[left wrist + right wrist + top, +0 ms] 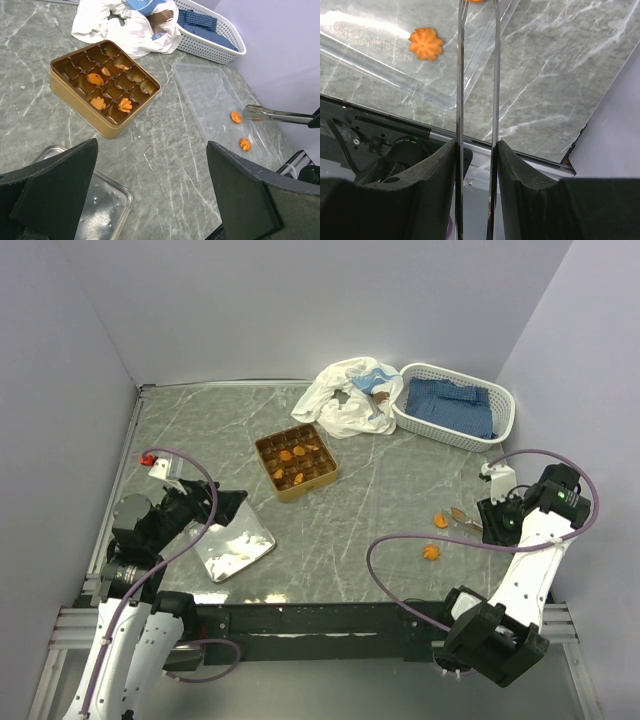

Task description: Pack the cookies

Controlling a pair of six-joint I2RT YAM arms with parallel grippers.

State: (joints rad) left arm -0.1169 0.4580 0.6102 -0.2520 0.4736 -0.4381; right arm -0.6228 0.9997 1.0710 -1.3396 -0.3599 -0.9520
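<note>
At right in the top view, the right gripper [476,150] was pressed shut on tongs [460,75]. Their arms stood slightly apart, with the tips just beside one of two cookies [236,117] lying on a clear tray [205,85]. Whether the tips touched it could not be told. About five more sat in separate compartments of the tin [80,107] at centre. At lower left, the left gripper [152,160] was spread wide, holding nothing, near a metal tray [112,200].
</note>
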